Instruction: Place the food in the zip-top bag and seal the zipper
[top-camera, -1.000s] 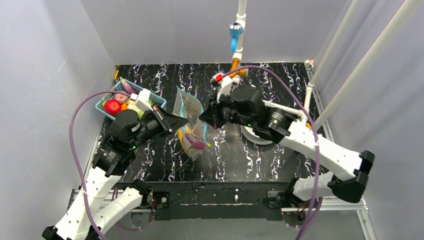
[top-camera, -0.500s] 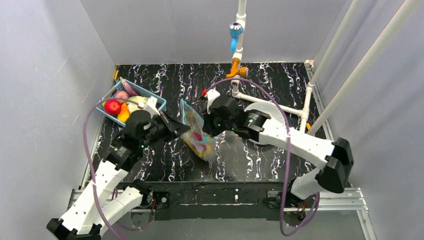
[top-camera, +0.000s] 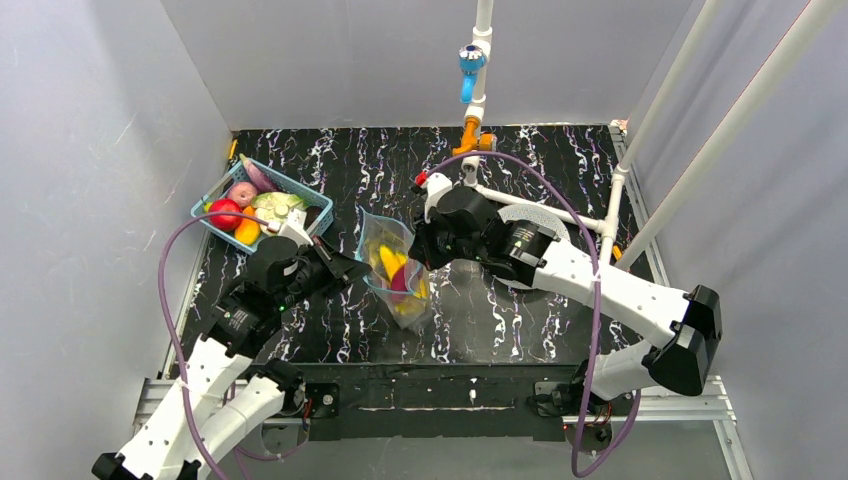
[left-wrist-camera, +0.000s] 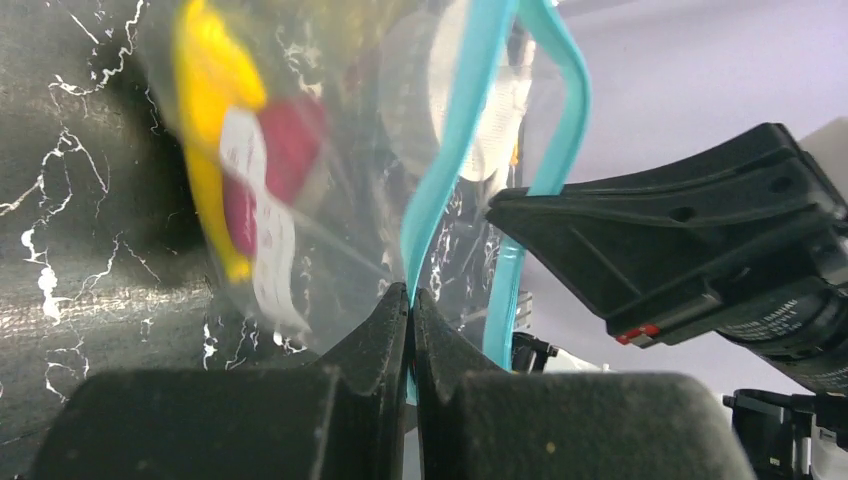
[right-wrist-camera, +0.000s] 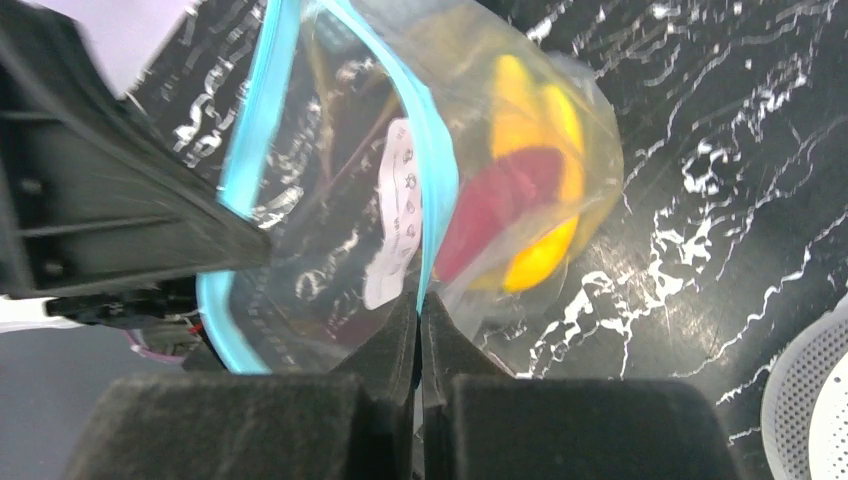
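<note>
Teal zipper (left-wrist-camera: 470, 100) gapes open, left end effector (left-wrist-camera: 411, 300) and right end effector (right-wrist-camera: 420, 300) each pinching a lip; banana (right-wrist-camera: 540, 120) bagged, other fruit (top-camera: 226, 213) waits in basket (top-camera: 318, 203).

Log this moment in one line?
left pincer: shut on zipper | right pincer: shut on zipper | bag: mouth open, banana inside | basket: holds apple

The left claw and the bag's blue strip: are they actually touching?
Touching. The left wrist view shows the left gripper pinched shut on the zipper, the teal strip running straight between its fingertips.
</note>
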